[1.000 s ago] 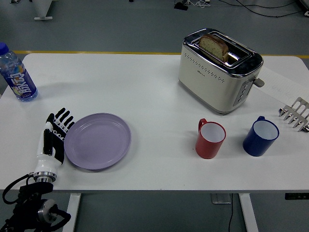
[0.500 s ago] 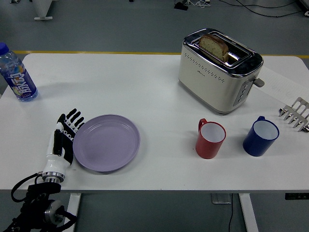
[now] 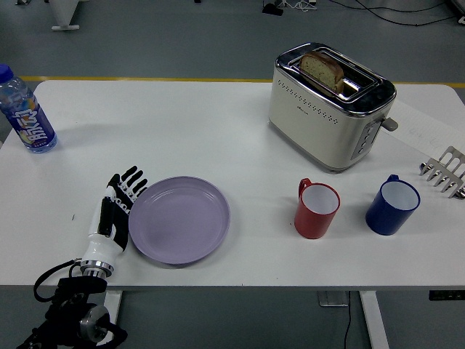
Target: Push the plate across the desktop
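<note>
Plate (image 3: 179, 219), lilac and empty, lies flat on the white table (image 3: 182, 131) toward the near edge, left of the middle. Seen from the head camera, the left hand (image 3: 116, 216) sits at the plate's nine o'clock, its black fingers (image 3: 131, 182) stretched out and spread apart, pointing toward twelve o'clock, with the inner edge of the hand touching the plate's left rim. The white wrist and black arm run down from it to the picture's lower left corner, past the table's near edge. The fingers hold nothing; they only lie against the rim.

At three o'clock from the plate, well apart from it, stands a red mug (image 3: 317, 209) with a white inside and its handle turned to about ten o'clock. Just beyond it, again at three o'clock, stands a blue mug (image 3: 392, 205), also white inside. At two o'clock from the plate, farther back on the table, is a cream and chrome toaster (image 3: 328, 105) with a slice of bread (image 3: 322, 70) standing up in one slot. A water bottle (image 3: 25, 113) with a blue cap and a blue label stands upright at the plate's ten o'clock, near the table's left edge. At the right edge of the table, past the blue mug, a metal rack (image 3: 445, 170) is partly cut off by the picture.
</note>
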`<act>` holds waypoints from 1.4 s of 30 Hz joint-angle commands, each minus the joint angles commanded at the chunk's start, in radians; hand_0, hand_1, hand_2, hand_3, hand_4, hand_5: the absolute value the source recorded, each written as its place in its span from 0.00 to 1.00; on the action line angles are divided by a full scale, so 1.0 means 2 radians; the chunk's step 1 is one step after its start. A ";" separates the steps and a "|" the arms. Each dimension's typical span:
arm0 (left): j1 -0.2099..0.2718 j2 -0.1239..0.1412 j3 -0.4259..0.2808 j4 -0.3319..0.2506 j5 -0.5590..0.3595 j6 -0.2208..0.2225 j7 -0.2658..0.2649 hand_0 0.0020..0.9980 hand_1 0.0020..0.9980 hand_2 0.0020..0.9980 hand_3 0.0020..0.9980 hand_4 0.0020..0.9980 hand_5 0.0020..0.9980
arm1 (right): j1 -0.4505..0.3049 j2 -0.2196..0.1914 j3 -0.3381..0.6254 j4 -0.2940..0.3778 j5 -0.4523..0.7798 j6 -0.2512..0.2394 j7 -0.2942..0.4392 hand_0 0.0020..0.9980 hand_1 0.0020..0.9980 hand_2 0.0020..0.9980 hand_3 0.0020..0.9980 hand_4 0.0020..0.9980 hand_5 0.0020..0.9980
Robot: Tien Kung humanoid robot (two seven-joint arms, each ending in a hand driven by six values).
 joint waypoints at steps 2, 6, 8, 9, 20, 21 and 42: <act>0.000 0.000 0.008 -0.001 -0.002 0.000 -0.001 0.83 0.85 0.88 0.81 0.52 1.00 | 0.000 0.000 0.000 0.000 0.000 0.000 0.001 0.70 0.66 0.76 0.75 0.49 0.48; -0.002 0.000 0.023 -0.004 -0.005 0.001 -0.001 0.83 0.85 0.88 0.81 0.52 1.00 | 0.001 0.000 0.001 0.000 -0.001 0.000 0.002 0.70 0.66 0.76 0.75 0.49 0.48; -0.002 0.000 0.031 -0.006 -0.008 0.001 -0.002 0.83 0.85 0.88 0.81 0.52 1.00 | 0.001 0.000 0.002 0.000 -0.002 0.000 0.002 0.70 0.66 0.76 0.75 0.49 0.48; -0.003 0.000 0.039 -0.007 -0.011 0.001 -0.002 0.83 0.85 0.88 0.81 0.52 1.00 | 0.001 0.000 0.003 0.000 -0.003 0.001 0.001 0.70 0.66 0.76 0.75 0.49 0.48; -0.005 0.000 0.065 -0.012 -0.017 0.002 -0.005 0.83 0.85 0.88 0.81 0.52 1.00 | 0.001 0.000 0.004 0.000 -0.007 0.001 0.001 0.70 0.66 0.76 0.75 0.49 0.48; -0.006 0.000 0.067 -0.012 -0.017 0.002 -0.005 0.83 0.85 0.88 0.81 0.52 1.00 | 0.001 0.000 0.004 0.000 -0.007 0.001 0.001 0.70 0.66 0.76 0.75 0.49 0.48; -0.003 0.000 0.017 -0.021 0.022 0.013 -0.006 0.83 0.85 0.87 0.81 0.52 1.00 | -0.004 0.000 0.012 0.002 -0.017 0.001 0.000 0.70 0.66 0.76 0.75 0.49 0.48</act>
